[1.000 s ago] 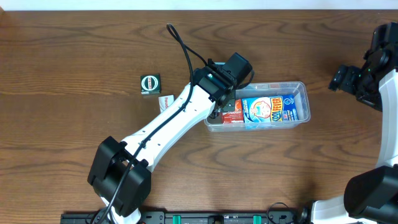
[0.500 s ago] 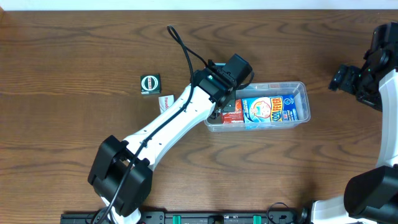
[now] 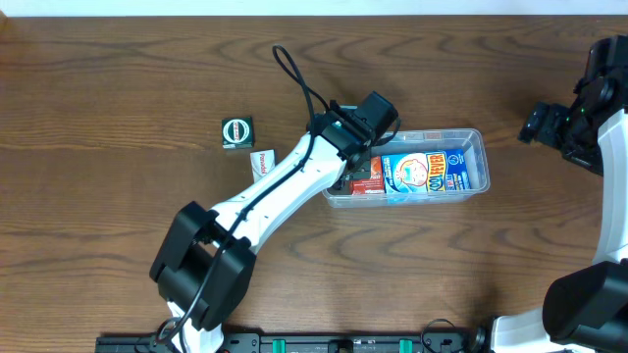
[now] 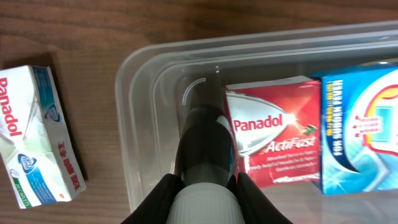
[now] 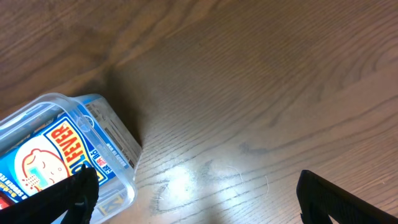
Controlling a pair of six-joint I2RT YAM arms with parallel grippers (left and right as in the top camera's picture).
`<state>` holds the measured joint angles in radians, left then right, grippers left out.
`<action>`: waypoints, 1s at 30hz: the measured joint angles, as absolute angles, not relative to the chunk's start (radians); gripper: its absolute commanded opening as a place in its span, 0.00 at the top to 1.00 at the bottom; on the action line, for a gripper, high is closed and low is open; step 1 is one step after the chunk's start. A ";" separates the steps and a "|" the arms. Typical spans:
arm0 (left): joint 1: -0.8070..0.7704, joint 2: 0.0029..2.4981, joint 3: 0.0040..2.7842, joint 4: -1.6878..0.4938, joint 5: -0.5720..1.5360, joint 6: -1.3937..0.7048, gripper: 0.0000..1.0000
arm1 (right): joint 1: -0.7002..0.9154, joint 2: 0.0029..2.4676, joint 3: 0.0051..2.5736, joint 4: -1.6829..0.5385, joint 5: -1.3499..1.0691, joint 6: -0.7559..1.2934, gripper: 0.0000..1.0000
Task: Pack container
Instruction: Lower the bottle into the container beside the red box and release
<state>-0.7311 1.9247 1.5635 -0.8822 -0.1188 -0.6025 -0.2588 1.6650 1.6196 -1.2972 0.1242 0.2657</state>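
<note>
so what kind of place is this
Likely a robot lab or test bench, not a home: a left arm and a right arm at a wooden table, with a clear tub and medicine boxes set out for packing.

Clear rectangular container (image 3: 442,133), upright, partly filled

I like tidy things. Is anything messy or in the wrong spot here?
Nothing is spilled or broken. Two boxes lie outside the container: a white Panadol box beside its end, and a small green box farther away. The left tool holds a dark tube inside it.
</note>
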 measured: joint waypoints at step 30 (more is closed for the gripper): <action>-0.733 1.945 1.563 -0.891 -0.129 -0.606 0.49 | -0.259 1.665 1.620 -1.297 0.124 0.266 0.01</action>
<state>-0.7334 1.9450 1.5635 -0.8906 -0.1287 -0.6056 -0.2588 1.6650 1.6196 -1.2972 0.1238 0.2657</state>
